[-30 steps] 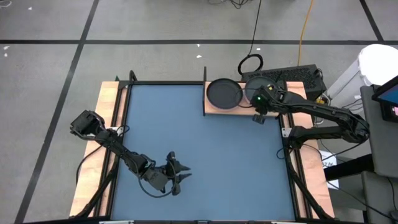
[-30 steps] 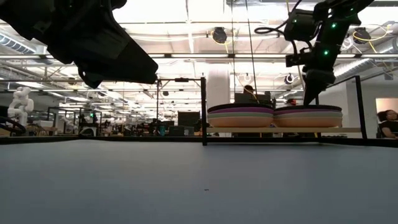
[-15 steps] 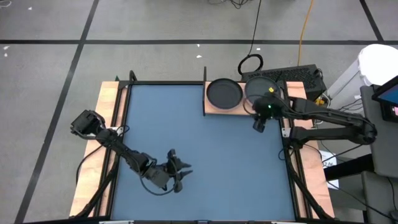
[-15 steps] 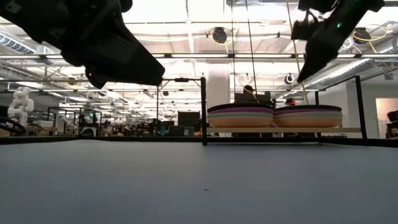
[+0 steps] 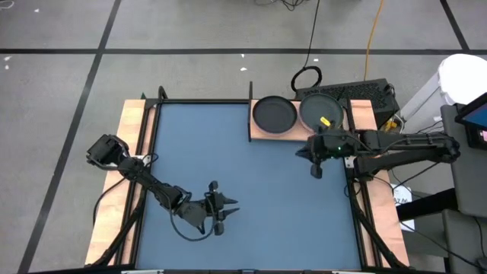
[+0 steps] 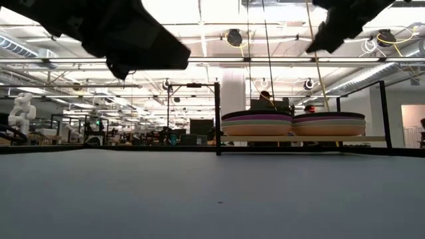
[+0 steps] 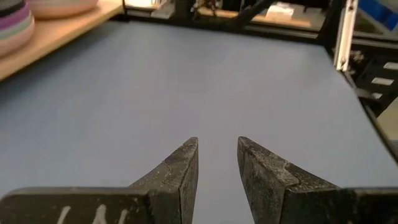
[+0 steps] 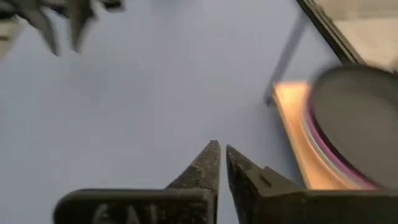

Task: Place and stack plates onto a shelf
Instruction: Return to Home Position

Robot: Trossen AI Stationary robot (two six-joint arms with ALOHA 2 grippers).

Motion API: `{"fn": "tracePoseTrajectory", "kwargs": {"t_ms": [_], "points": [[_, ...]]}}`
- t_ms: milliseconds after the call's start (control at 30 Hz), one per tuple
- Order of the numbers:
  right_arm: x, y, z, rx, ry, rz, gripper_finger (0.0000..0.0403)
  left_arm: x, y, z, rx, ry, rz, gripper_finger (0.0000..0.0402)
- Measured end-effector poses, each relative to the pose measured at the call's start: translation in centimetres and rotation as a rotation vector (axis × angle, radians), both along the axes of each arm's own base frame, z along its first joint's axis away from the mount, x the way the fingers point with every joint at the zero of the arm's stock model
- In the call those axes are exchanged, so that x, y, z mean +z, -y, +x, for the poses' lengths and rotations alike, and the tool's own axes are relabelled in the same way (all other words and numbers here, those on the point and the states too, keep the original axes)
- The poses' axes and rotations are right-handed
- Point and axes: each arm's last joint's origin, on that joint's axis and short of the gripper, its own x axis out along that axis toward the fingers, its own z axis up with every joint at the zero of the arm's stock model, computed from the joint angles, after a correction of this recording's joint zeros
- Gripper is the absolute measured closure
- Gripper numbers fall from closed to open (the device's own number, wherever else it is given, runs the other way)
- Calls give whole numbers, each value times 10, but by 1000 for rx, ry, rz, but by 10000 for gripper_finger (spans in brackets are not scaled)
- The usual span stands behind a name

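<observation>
Two stacks of plates stand side by side on the wooden shelf (image 5: pixel 300 131) at the table's far right, a black plate topping the left stack (image 5: pixel 274 114) and the right stack (image 5: pixel 323 112). The low view shows the left stack (image 6: pixel 257 123) and the right stack (image 6: pixel 329 123) resting on the board (image 6: pixel 305 139). My right gripper (image 5: pixel 316 169) hangs shut above the blue mat, just near of the shelf, with nothing in it; its wrist view shows the gripper (image 8: pixel 222 152) beside a black-topped stack (image 8: pixel 357 118). My left gripper (image 5: pixel 226 208) hovers open and bare at the near left, its fingers (image 7: pixel 217 146) apart.
The blue mat (image 5: pixel 228 152) covers the table inside a black frame. An upright black post (image 6: pixel 217 118) stands at the shelf's left end. A keyboard (image 5: pixel 358 93) and a coiled cable (image 5: pixel 307 78) lie beyond the shelf. People sit in the room behind.
My right gripper has risen off the right stack's near rim and drawn back toward the table's near edge, tipping from pointing steeply down to a shallower slant. Both stacks stay as they were.
</observation>
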Motion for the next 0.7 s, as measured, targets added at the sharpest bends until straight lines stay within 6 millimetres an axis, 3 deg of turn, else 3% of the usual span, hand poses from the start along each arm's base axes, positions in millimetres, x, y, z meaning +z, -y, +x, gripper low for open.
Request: {"fn": "tracePoseTrajectory", "kwargs": {"t_ms": [233,500,700], "points": [[-25,-20,10,121,156,-33,400,2,1,1,-21,18,36,290],[-46,-30,5,171,188,-99,403,13,-11,5,-23,36,134,392],[-55,-37,0,236,209,-130,403,31,-25,5,-12,56,214,396]]}}
